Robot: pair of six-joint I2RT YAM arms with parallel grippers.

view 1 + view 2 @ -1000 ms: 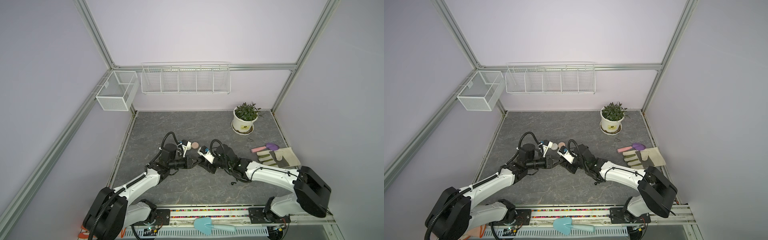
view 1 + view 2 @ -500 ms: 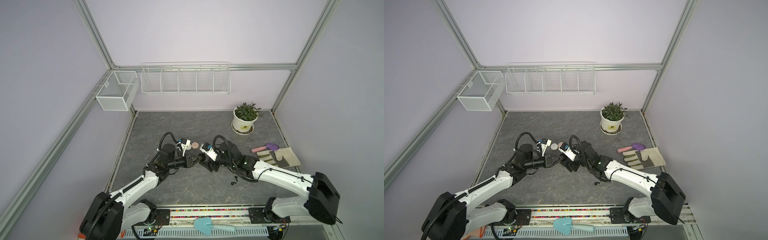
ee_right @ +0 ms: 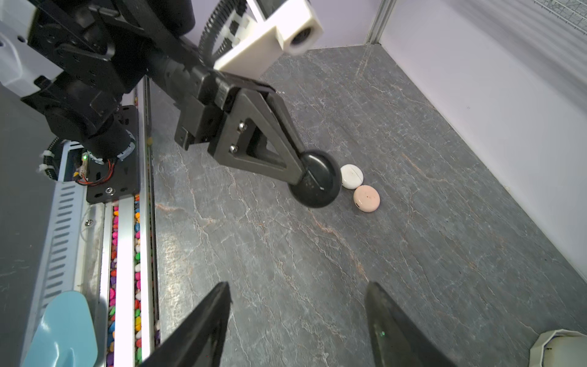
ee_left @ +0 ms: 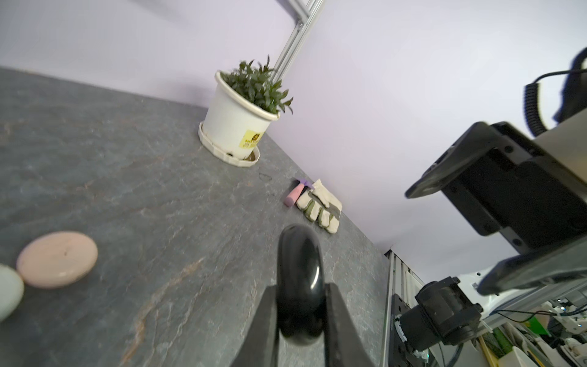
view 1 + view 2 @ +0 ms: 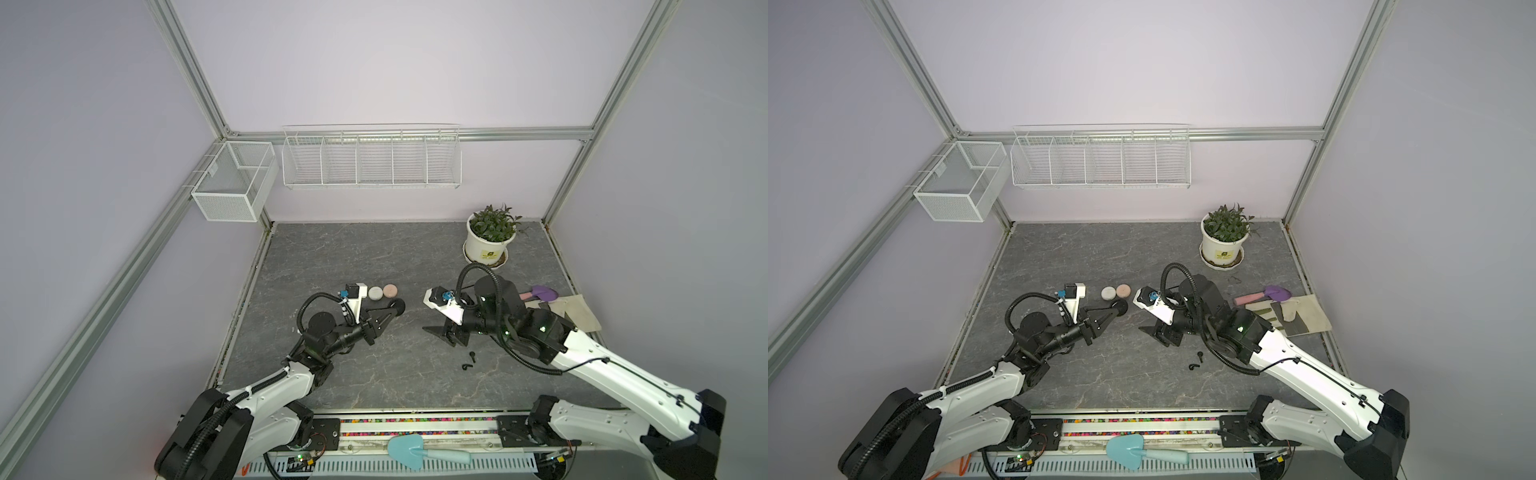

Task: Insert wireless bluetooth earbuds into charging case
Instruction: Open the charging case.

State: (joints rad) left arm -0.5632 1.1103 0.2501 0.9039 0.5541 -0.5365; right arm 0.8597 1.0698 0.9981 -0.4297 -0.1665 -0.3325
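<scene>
A black round charging case (image 4: 300, 279) stands on edge between the fingers of my left gripper (image 4: 300, 287), which is shut on it well above the table. In both top views the case (image 5: 398, 308) (image 5: 1121, 308) shows at the tip of the left gripper (image 5: 392, 312). My right gripper (image 3: 297, 287) is open with nothing between its fingers, and it faces the case from a short way off to the right (image 5: 441, 334). Two black earbuds (image 5: 472, 355) (image 5: 466, 366) lie loose on the table in front of the right gripper's wrist.
A white round case (image 5: 375, 292) and a pink one (image 5: 390, 290) lie just behind the black case. At the back right stands a potted plant (image 5: 488, 245). A purple trowel (image 5: 540, 293) and a glove (image 5: 569, 311) are at the right edge, a blue trowel (image 5: 415, 453) on the front rail.
My right gripper has drawn back to the right, away from the black case, and its jaws now stand wide. The left gripper still holds the case.
</scene>
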